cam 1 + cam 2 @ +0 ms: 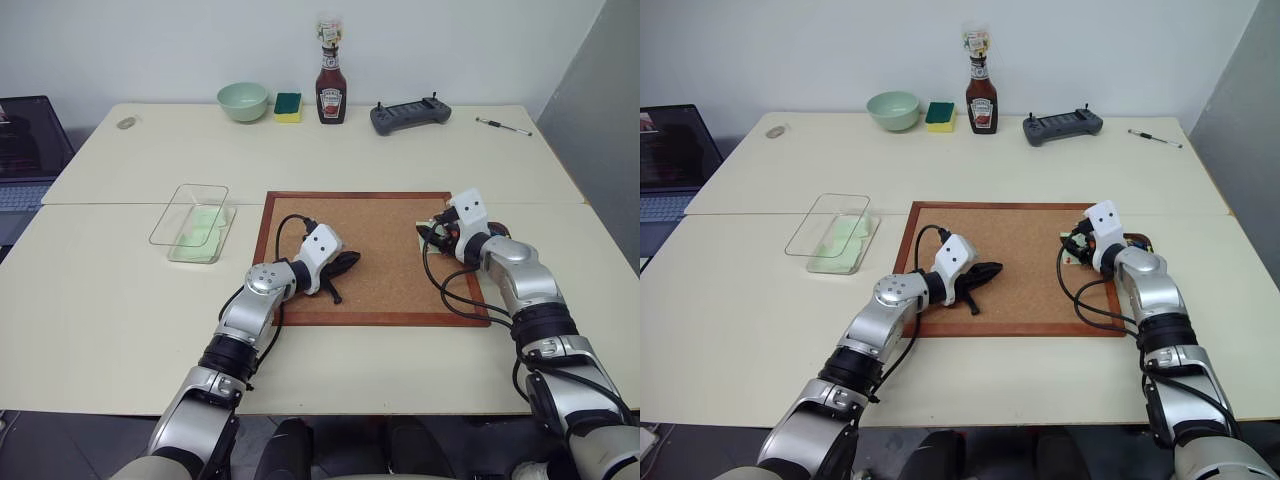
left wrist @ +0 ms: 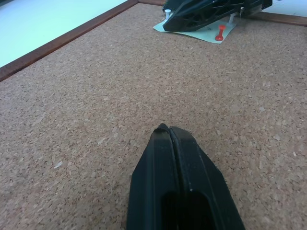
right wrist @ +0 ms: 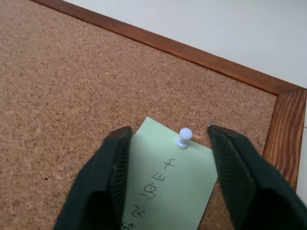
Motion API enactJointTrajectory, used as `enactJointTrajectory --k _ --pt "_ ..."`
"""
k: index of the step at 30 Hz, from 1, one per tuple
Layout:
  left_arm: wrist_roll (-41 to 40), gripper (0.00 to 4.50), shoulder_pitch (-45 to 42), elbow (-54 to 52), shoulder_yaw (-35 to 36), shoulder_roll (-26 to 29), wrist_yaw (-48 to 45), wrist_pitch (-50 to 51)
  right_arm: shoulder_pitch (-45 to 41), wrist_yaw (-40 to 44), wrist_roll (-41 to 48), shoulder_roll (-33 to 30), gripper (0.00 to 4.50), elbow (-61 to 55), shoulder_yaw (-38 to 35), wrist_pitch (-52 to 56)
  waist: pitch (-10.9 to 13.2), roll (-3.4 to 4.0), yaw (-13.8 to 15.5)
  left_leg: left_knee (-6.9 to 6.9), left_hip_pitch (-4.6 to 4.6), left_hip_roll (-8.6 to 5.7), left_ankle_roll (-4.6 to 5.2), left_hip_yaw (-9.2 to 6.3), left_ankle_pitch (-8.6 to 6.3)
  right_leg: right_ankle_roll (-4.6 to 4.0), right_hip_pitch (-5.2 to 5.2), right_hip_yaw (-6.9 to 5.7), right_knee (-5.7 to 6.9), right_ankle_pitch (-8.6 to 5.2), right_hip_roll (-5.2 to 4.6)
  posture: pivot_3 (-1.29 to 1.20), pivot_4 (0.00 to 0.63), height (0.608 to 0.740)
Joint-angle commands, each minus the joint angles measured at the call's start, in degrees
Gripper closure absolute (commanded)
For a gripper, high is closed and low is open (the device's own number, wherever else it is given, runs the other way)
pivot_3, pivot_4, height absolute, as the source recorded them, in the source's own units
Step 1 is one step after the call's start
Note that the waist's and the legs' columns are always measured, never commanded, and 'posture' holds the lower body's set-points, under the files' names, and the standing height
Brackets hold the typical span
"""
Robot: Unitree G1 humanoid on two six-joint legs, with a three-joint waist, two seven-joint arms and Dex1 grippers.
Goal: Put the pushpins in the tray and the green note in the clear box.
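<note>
The right hand (image 3: 165, 139) is hovering low over the cork board (image 1: 380, 250) near its right-hand corner, its two fingers standing apart on either side of a white pushpin (image 3: 184, 136). That pin is sitting in the green note (image 3: 168, 182), which is lying flat on the cork between the fingers, with a red pushpin (image 2: 219, 33) in it too. The left hand (image 1: 343, 268) is resting clenched over the middle of the board, well apart from the note. The clear box (image 1: 195, 222) is lying on the worktop (image 1: 120, 300) left of the board.
</note>
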Motion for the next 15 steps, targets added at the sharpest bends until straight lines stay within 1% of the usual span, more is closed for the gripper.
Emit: enactJointTrajectory --k 1,9,15 --pt "0.6 4.5 1.5 -0.2 -1.4 -0.4 -0.8 1.0 -2.0 -0.4 -0.2 0.3 2.9 -0.3 -1.2 -1.8 0.0 0.0 0.0 0.0 0.0 0.0 0.0 0.0 0.0 0.0 0.0 0.0 0.0 0.0 0.0 0.0 0.15 0.74" --pt "0.7 4.5 2.1 -1.1 -1.7 0.1 -1.3 1.5 -2.3 -0.5 -0.3 0.4 4.47 0.2 -1.9 -2.2 0.0 0.0 -0.2 -0.02 0.0 0.01 0.0 0.0 0.0 0.0 -0.01 0.0 0.0 0.0 0.01 0.0 0.15 0.74" --pt "0.8 4.5 2.6 -1.6 -2.0 0.2 -1.5 1.8 -2.2 -0.5 -0.3 0.3 4.47 -0.1 -2.1 -2.3 0.0 0.0 -0.3 -0.02 0.0 0.01 0.0 0.0 0.0 0.0 -0.01 0.0 0.0 0.0 0.01 0.0 0.15 0.74"
